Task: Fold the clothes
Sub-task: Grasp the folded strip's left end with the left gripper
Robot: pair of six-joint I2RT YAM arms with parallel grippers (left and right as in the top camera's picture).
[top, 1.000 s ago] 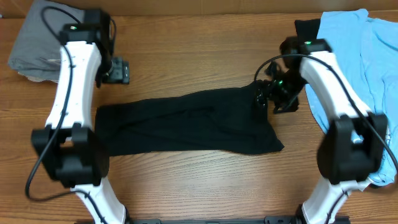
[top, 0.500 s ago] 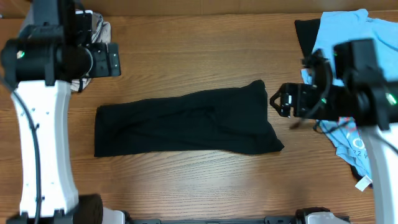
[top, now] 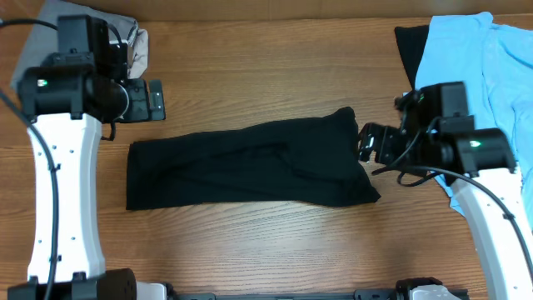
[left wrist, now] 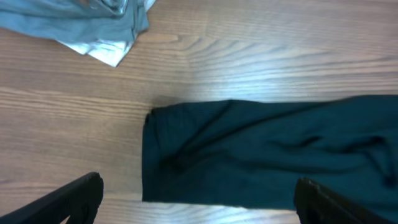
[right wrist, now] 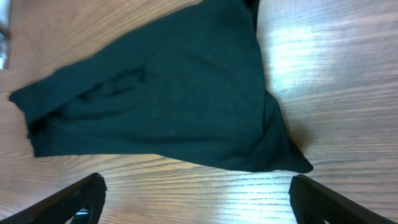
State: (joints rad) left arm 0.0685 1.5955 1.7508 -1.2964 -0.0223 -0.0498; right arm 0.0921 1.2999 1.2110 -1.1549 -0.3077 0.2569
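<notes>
The black T-shirt (top: 250, 162) lies on the table folded into a long strip running left to right. It also shows in the left wrist view (left wrist: 267, 155) and the right wrist view (right wrist: 161, 106). My left gripper (top: 154, 100) is open and empty, above the table just beyond the strip's far left corner; its fingers frame the left wrist view (left wrist: 196, 199). My right gripper (top: 366, 143) is open and empty beside the strip's right end; its fingers frame the right wrist view (right wrist: 196, 199). The light blue tee (top: 475, 58) lies at the far right.
A grey folded garment (top: 137, 46) sits at the back left corner, mostly under my left arm, and shows in the left wrist view (left wrist: 81, 25). A dark cloth (top: 410, 42) pokes out from under the light blue tee. Bare wood table (top: 266, 250) runs along the front.
My right gripper has come off the black shirt's right end and now hovers beside it. My left arm has lifted and shifted slightly. The shirt lies still.
</notes>
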